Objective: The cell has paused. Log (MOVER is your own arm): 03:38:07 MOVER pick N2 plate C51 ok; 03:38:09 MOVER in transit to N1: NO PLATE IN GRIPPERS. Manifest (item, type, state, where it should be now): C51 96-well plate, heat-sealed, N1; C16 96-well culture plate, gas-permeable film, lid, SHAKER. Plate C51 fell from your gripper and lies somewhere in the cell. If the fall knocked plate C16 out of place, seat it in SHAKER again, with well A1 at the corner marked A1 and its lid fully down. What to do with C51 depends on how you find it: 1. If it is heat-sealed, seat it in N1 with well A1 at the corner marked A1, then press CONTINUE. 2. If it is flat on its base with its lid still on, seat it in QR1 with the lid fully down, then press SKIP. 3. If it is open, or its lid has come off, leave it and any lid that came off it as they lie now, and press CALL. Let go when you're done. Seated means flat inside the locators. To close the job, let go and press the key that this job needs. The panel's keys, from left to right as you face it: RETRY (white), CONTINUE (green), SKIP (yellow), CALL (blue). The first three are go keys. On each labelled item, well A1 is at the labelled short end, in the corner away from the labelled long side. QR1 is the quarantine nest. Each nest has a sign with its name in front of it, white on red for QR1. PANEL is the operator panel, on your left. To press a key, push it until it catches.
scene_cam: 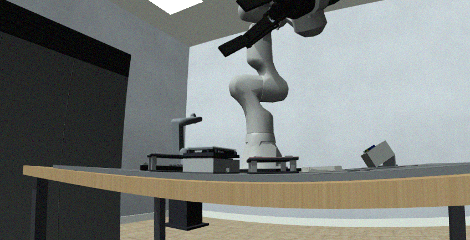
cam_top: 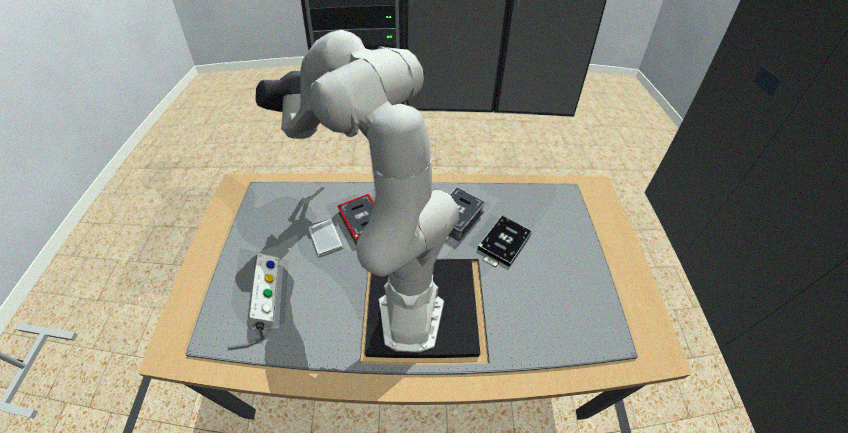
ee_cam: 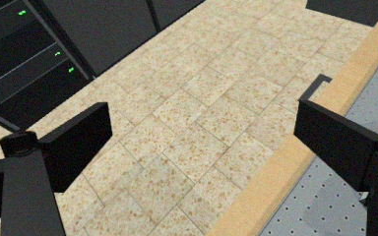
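My gripper (scene_cam: pixel 233 28) (ee_cam: pixel 203 118) is open and empty, high above the table's far side; the arm hides it in the top view. A pale, flat, plate-like piece (cam_top: pixel 326 237) (scene_cam: pixel 323 168) lies on the table left of red-edged QR1 (cam_top: pixel 357 205) (scene_cam: pixel 272 158); its seal or lid cannot be told. A grey nest (cam_top: pixel 471 202) with a partly hidden label stands right of the arm, beside black N2 (cam_top: pixel 505 250). The panel (cam_top: pixel 257 303) (scene_cam: pixel 382 153) stands at the left, with blue (cam_top: pixel 270 264), yellow (cam_top: pixel 268 278), green (cam_top: pixel 267 292) and white (cam_top: pixel 266 308) keys. C16 and SHAKER cannot be made out.
The arm (cam_top: pixel 398 184) (scene_cam: pixel 260 118) rises from its base and hides part of the table middle. A block-like station (scene_cam: pixel 210 166) with a dark top stands beside QR1. A grey post (scene_cam: pixel 180 135) stands behind it. The wrist view shows floor and the table's wooden edge (ee_cam: pixel 262 187).
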`<state>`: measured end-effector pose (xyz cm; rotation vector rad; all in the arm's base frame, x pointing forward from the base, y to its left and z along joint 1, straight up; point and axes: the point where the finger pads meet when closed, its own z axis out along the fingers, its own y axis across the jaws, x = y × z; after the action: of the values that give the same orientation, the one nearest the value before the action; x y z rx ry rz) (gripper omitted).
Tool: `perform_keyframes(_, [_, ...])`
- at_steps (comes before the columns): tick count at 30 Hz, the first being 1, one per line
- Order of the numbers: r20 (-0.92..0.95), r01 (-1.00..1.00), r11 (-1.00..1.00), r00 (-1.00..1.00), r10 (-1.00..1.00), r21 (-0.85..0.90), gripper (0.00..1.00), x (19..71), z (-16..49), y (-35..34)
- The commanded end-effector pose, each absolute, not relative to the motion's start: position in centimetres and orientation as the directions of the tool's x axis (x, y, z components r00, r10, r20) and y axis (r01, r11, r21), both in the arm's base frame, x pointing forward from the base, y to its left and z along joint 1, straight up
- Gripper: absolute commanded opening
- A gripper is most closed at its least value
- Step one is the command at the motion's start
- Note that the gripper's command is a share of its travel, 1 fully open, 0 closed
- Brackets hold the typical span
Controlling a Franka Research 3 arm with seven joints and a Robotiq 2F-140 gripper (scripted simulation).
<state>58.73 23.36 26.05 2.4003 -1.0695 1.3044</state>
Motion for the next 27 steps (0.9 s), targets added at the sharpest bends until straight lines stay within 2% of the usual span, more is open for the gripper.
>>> perform_keyframes(1, [0.751,-0.71,-0.698,0.511,-0.419,0.093,1.0,58.8,27.1,18.2])
perform_keyframes(12, [0.494,-0.824,-0.55,0.536,-0.685,0.131,1.0,57.4,32.4,5.0])
perform_keyframes(17, [0.36,-0.842,-0.532,0.527,-0.77,0.094,1.0,56.4,35.2,2.4])
perform_keyframes(19, [0.36,-0.842,-0.532,0.527,-0.77,0.094,1.0,56.4,35.2,2.4])
perform_keyframes(27, [0.147,-0.809,-0.586,0.584,-0.798,0.033,1.0,55.7,39.3,0.6])
